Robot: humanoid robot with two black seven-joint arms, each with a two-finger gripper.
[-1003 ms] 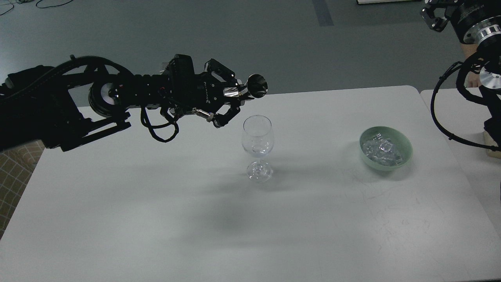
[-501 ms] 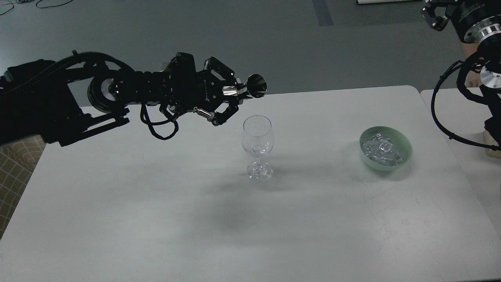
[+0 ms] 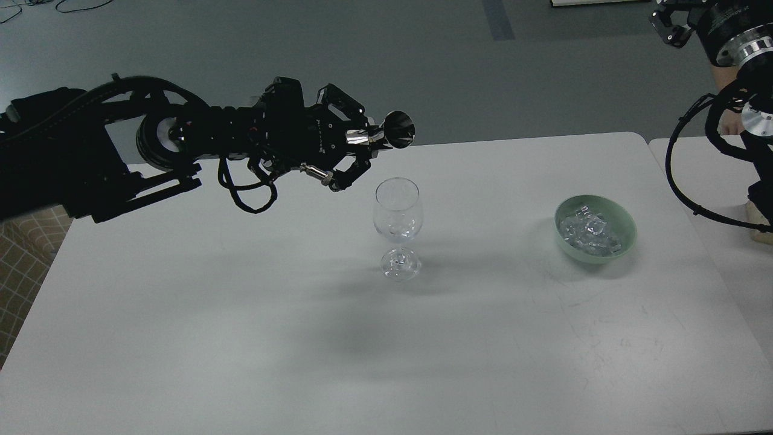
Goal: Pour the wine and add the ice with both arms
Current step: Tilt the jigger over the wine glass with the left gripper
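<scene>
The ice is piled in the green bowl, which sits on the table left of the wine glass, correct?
Not quite. The head view shows the ice piled in the green bowl on the table, but the bowl sits to the right of the wine glass, not the left.

Left gripper [image 3: 356, 140] is held above the table [image 3: 241, 338], with a shiny metal cup [image 3: 395, 130] at its tip. Wine glass [image 3: 397, 226] stands just below and right of it. Green bowl [image 3: 596, 228] sits farther right; bare tabletop lies between. Right gripper [image 3: 667, 27] is raised well clear.
</scene>
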